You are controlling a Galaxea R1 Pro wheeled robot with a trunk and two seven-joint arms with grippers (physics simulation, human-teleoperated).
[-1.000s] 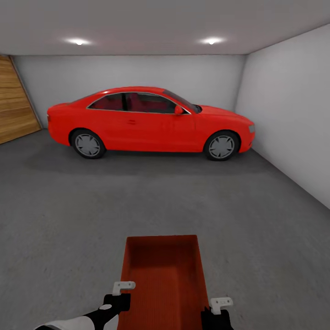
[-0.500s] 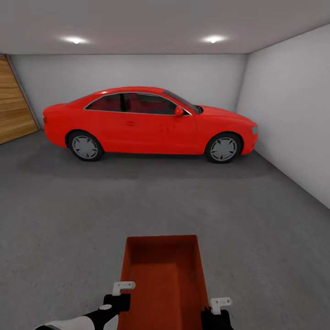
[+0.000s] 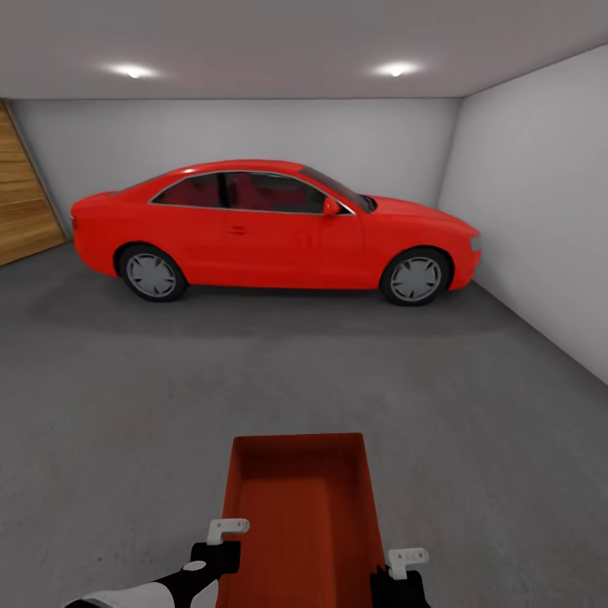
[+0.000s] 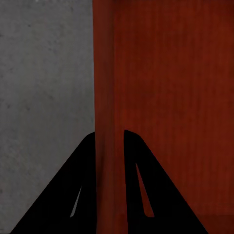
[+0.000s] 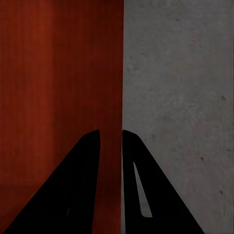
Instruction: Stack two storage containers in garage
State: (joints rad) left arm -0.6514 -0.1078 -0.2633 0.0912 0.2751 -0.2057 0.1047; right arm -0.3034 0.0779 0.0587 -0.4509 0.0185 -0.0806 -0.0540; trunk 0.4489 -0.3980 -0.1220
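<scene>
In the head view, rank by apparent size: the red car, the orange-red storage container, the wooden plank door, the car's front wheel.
1. Red car, largest.
2. Storage container; enlarged by nearness and cropped at the bottom edge.
3. Wooden plank door; cropped at the left edge.
4. Front wheel, smallest.

Storage container (image 3: 300,507) over floor (image 3: 127,405), car (image 3: 270,228) beyond.

A garage: red car (image 3: 270,228) parked on grey concrete floor (image 3: 253,371), white walls (image 3: 540,194).
</scene>
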